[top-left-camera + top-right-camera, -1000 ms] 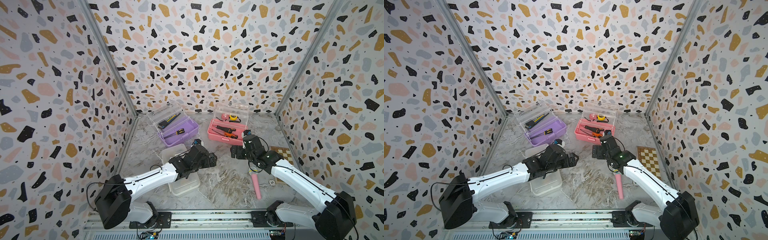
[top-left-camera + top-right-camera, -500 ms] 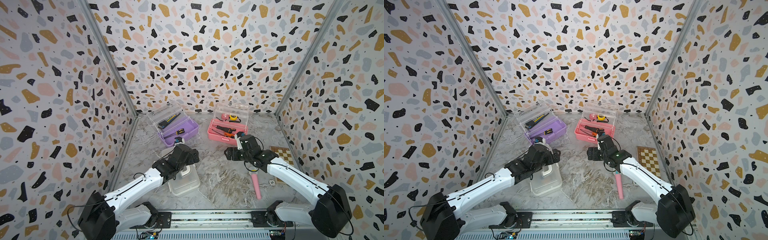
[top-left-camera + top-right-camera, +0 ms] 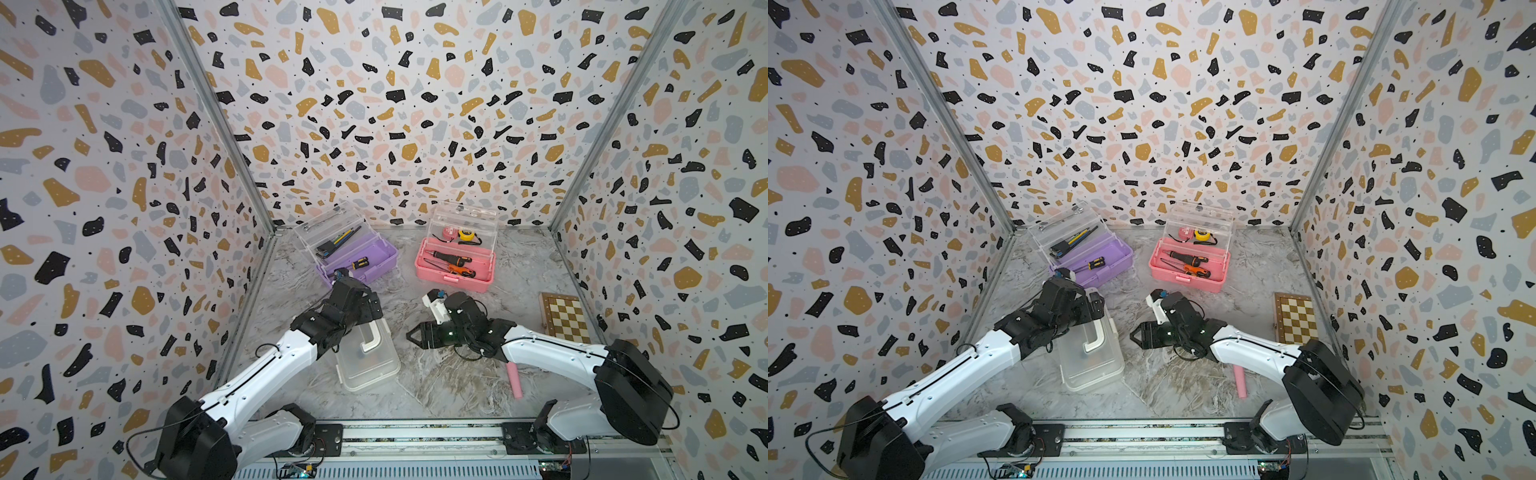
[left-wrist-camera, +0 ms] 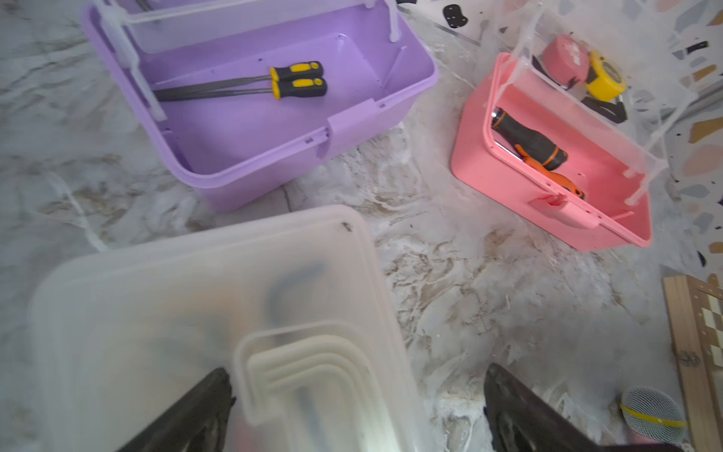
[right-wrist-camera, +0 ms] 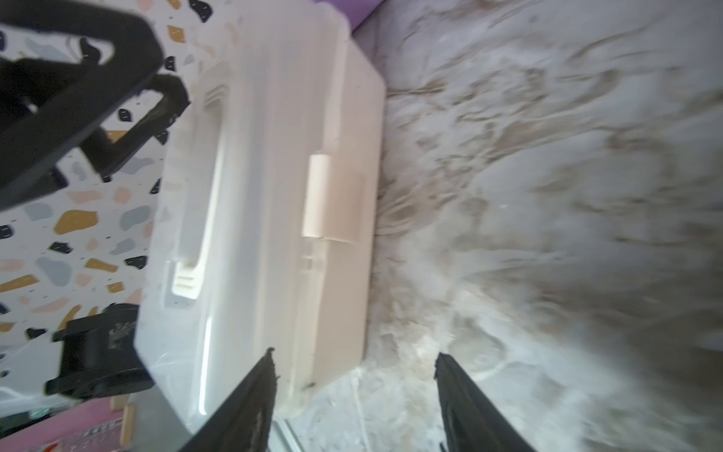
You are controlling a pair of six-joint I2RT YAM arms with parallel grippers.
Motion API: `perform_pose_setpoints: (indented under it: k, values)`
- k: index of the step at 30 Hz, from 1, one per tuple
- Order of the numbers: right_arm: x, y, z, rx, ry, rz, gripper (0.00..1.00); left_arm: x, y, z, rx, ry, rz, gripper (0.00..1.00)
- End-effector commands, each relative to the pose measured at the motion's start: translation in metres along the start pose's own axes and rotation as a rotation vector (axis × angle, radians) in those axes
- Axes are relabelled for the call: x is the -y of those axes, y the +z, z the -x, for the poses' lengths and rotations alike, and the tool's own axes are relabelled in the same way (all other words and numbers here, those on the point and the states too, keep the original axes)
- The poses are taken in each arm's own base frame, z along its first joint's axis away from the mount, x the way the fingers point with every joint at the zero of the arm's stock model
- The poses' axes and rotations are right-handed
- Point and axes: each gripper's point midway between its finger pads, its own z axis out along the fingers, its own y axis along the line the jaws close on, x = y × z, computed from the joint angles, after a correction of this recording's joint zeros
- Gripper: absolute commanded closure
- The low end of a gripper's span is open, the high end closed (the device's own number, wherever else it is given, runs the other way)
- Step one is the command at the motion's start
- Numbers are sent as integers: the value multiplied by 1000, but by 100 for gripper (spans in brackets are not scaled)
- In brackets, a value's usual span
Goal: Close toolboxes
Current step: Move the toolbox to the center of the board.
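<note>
The white toolbox (image 3: 370, 368) (image 3: 1094, 368) lies near the front with its clear lid down and its U-shaped handle flat. My left gripper (image 3: 372, 309) (image 4: 357, 368) hangs open over its far end, one finger on each side of the handle. My right gripper (image 3: 409, 334) (image 5: 354, 352) is open, low over the floor, pointing at the white toolbox's (image 5: 274, 195) latch side, close to it and holding nothing. At the back, the purple toolbox (image 3: 359, 259) (image 4: 254, 117) and the pink toolbox (image 3: 455, 268) (image 4: 555, 164) stand with lids raised and tools inside.
A pink toy microphone (image 3: 515, 380) lies on the floor under my right forearm. A brown checkered board (image 3: 565, 318) rests by the right wall. Patterned walls close in the marbled floor on three sides.
My left gripper has drawn back to the left over the white toolbox. My right gripper has swung left and nearer, towards that box, and its jaws have narrowed.
</note>
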Motion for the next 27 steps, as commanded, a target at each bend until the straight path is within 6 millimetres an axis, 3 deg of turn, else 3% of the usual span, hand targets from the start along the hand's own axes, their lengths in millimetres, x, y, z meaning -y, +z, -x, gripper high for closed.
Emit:
perform_pose_setpoints:
  k: [1, 5, 11, 17, 18, 27]
  values:
    - [-38, 9, 14, 45, -15, 128, 33, -3, -17, 23, 37, 39, 12, 1]
    - [-57, 34, 16, 31, -35, 174, 36, -4, -26, 37, 65, 26, 0, 1]
    - [-78, 71, 41, 47, -73, 203, 47, -3, -38, 42, 85, 6, -37, 1]
    - [-106, 115, 32, -22, -96, 249, 49, -10, -51, 44, 111, -4, -38, 1]
    - [-118, 122, 22, -44, -109, 267, 49, -10, -53, 44, 113, -4, -42, 1]
    - [-133, 151, 33, -65, -152, 282, 52, -29, -71, 42, 130, 45, 26, 1]
